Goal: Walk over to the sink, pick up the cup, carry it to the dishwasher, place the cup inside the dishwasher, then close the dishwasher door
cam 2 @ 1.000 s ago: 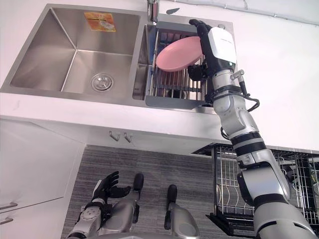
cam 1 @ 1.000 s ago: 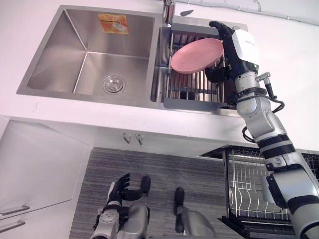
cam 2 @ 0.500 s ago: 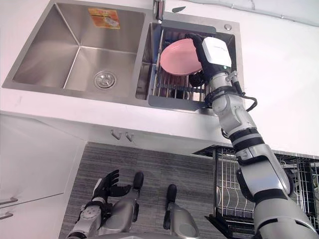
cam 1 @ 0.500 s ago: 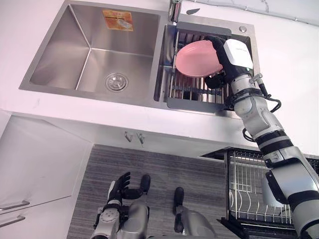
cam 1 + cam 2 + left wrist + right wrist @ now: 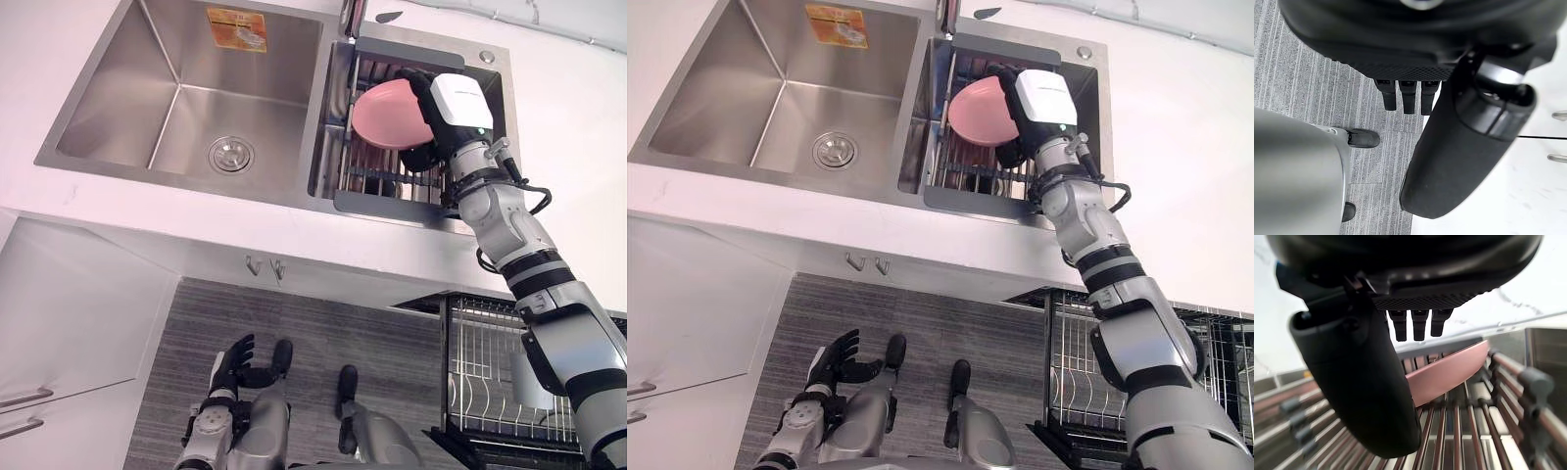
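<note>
One pink plate [image 5: 385, 114] tilts over the wire rack [image 5: 377, 182] in the sink [image 5: 196, 108], beside the right hand's [image 5: 447, 110] thumb and fingers; the left hand [image 5: 232, 363] hangs low, fingers relaxed.

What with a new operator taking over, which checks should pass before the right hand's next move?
1. Thing at hand is the task's cup: not ok, it is a pink plate leaning in the sink rack.
2. Right hand reaches the plate's rim: ok.
3. Grip on the plate secure: not ok, the hand is open.
4. Left hand out of the way, open, low over the floor: ok.
5. Dishwasher rack pulled out to receive: ok.
</note>
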Tool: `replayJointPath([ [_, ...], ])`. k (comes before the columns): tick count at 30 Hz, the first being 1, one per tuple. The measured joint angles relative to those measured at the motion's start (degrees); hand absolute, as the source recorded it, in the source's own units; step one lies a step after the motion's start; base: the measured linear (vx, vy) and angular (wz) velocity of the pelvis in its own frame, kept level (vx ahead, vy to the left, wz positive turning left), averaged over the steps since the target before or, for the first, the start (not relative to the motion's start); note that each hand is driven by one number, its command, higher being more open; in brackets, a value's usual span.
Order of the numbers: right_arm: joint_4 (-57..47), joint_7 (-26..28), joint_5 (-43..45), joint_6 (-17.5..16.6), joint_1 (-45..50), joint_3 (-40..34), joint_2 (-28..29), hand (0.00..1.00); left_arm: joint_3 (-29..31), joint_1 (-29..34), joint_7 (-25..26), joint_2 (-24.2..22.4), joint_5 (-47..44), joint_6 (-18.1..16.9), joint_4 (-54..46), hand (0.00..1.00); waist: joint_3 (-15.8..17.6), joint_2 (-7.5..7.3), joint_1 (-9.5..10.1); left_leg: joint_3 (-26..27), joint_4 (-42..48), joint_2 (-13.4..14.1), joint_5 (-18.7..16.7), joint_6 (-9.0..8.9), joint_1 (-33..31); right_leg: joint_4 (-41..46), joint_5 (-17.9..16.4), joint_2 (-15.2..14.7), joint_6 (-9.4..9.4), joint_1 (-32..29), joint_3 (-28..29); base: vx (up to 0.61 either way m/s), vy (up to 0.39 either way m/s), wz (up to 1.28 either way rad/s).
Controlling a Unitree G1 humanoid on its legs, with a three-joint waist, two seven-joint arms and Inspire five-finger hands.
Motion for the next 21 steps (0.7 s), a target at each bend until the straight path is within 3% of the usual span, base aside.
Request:
replayJointPath([
  [10,2.1,0.9,-1.6,0.0,0.1,0.9,0.0,0.90,-0.2,-0.1,0.0,0.0,0.0,0.0,0.1,0.90,0.1,-0.15,-0.01,-0.1,-0.1,0.0,0.0,0.02,0.2,1.5,-0.8,-0.1,-0.15,-0.5,-0.1,0.00,0.000,0.00],
  [11,2.1,0.9,-1.8,0.0,0.1,0.9,0.0,0.30,-0.4,-0.2,0.0,0.1,0.0,0.0,0.1,0.90,0.1,-0.22,0.00,-0.1,-0.1,0.0,0.0,0.02,0.3,1.8,-0.9,-0.1,-0.18,-0.5,-0.1,0.00,0.000,0.00],
  [18,2.1,0.9,-2.8,0.4,0.4,0.8,0.0,0.30,-0.9,-0.5,0.0,0.7,0.0,0.0,0.1,0.90,0.5,-0.98,-0.02,-0.3,-0.1,-0.1,0.0,0.02,0.3,1.9,-1.2,-0.2,-0.14,-0.5,-0.4,0.00,-0.002,0.00],
  [21,1.6,-1.5,-3.8,-0.3,0.4,0.5,0.0,0.30,-0.9,-0.6,0.1,0.7,0.0,0.0,0.1,0.90,0.5,-0.99,-0.05,-0.4,-0.1,-0.2,0.0,0.02,0.3,2.1,-1.3,-0.3,-0.04,-0.5,-0.4,0.00,0.000,0.00],
])
